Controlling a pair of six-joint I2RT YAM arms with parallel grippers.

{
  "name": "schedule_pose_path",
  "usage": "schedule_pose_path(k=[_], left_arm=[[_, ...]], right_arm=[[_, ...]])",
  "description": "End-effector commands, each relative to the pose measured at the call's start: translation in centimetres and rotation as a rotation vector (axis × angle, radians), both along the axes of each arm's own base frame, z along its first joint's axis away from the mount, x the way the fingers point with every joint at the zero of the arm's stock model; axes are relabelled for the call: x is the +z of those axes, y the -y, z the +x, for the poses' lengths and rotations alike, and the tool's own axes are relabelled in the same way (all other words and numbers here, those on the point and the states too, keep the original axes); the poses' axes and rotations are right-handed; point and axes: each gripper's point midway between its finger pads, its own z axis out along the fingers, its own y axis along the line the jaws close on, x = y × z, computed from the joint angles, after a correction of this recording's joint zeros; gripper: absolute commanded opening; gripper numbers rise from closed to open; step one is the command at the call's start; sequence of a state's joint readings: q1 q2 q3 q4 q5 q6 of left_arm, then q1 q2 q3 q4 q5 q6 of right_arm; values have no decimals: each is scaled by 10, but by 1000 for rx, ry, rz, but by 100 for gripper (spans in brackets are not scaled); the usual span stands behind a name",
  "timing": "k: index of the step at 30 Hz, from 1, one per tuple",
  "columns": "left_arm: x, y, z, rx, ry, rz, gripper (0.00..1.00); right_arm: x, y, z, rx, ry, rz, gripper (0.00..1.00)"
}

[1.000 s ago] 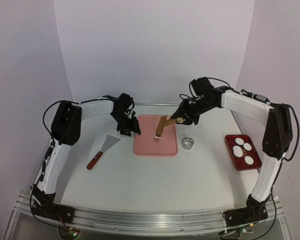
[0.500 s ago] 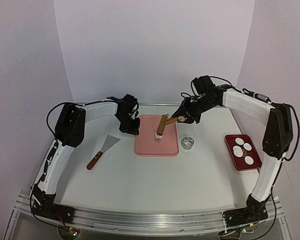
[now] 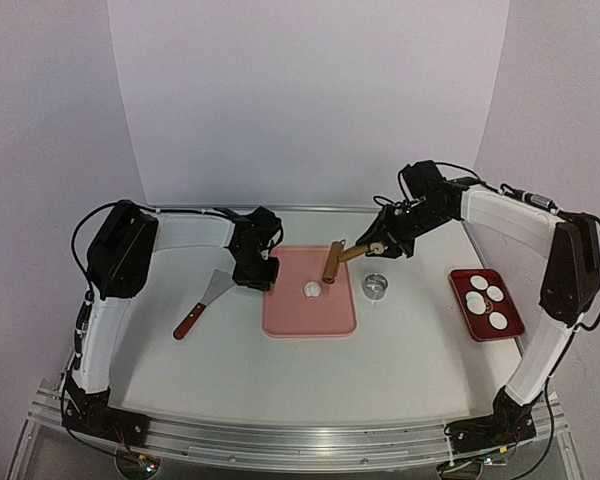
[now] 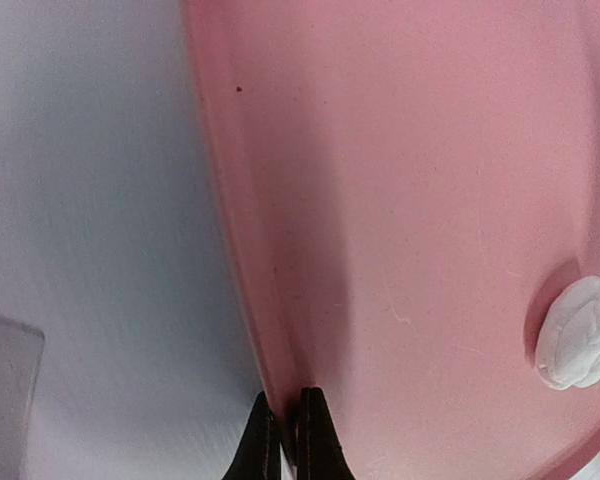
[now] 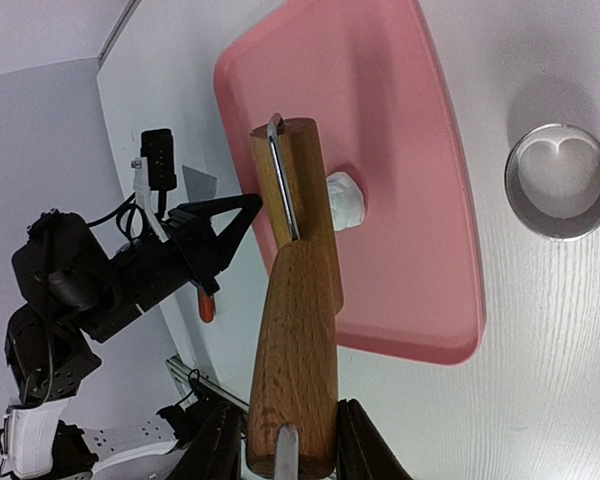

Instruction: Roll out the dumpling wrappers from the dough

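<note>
The dough [image 3: 311, 290] is a small white lump lying uncovered on the pink board [image 3: 310, 318]. It also shows in both wrist views, dough [image 4: 577, 333] and dough [image 5: 345, 200]. My left gripper [image 3: 262, 275] is shut on the board's left rim [image 4: 270, 330], one finger on each side. My right gripper [image 5: 290, 445] is shut on the handle of the wooden rolling pin [image 3: 335, 262], which hangs tilted just right of and above the dough. Several round white dumpling wrappers [image 3: 498, 320] lie in the red tray [image 3: 461, 292] at the right.
A metal ring cutter [image 3: 377, 286] stands on the table just right of the board. A scraper with a reddish handle [image 3: 205, 303] lies left of the board, close to my left arm.
My left gripper closed on the board's rim and drew the board toward the near side. The rolling pin came off the dough and moved right, uncovering the lump.
</note>
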State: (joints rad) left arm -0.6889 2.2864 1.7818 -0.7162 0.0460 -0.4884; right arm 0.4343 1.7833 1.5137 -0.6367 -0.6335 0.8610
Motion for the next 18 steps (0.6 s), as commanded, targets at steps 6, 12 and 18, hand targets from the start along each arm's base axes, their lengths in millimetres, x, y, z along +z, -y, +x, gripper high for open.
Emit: schedule_pose_path(k=[6,12,18], left_arm=[[-8,-26,-85,-4,-135,52,0],[-6,-29,-99,-48,-151,35,0],[-2,-35,-97,-72,-104,46,0]], right_arm=[[41,-16,-50,205,21,207,0],[29,-20,-66,244,-59,252,0],[4,-24,-80,275,-104,224,0]])
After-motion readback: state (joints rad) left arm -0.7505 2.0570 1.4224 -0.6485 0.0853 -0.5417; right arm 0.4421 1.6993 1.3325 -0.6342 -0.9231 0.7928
